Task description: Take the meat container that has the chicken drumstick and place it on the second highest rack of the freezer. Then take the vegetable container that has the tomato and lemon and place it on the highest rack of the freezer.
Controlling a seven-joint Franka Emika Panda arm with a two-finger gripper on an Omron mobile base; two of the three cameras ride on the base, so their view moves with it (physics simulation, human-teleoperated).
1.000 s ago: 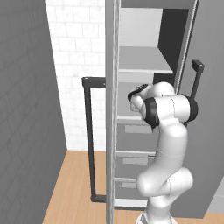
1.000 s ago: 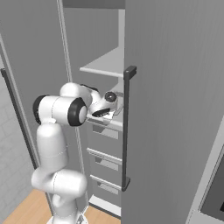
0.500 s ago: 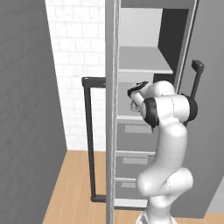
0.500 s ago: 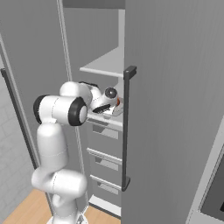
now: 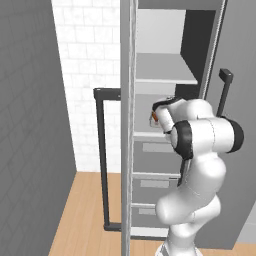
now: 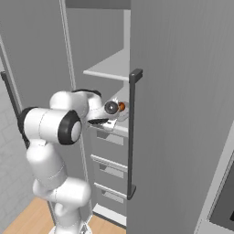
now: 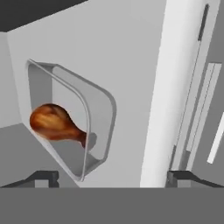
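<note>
The gripper (image 7: pixel 113 177) has its fingers spread wide with nothing between them; the two dark tips stand well apart at the bottom of the hand view, clear of the meat container (image 7: pixel 94 109). That tray lies on the lower of the freezer's two pale shelves (image 7: pixel 127 65), which is the second highest rack, near its front edge, with one rounded corner just ahead of the left fingertip. The drumstick (image 7: pixel 54 123) stands inside on its bone end, thick end up past the rim. In the right base view the hand reaches into the freezer (image 6: pixel 109 146) at that shelf's front edge, the drumstick (image 6: pixel 121 106) a small orange spot beyond it. The highest rack (image 5: pixel 162 69) sits above. The tray looks light, stiff and thin-walled, probably smooth enough to slide on the shelf; a pinch across a straight stretch of rim would hold better than the curved corner. The drumstick is loose and glossy, so tilting would likely let it topple.
</note>
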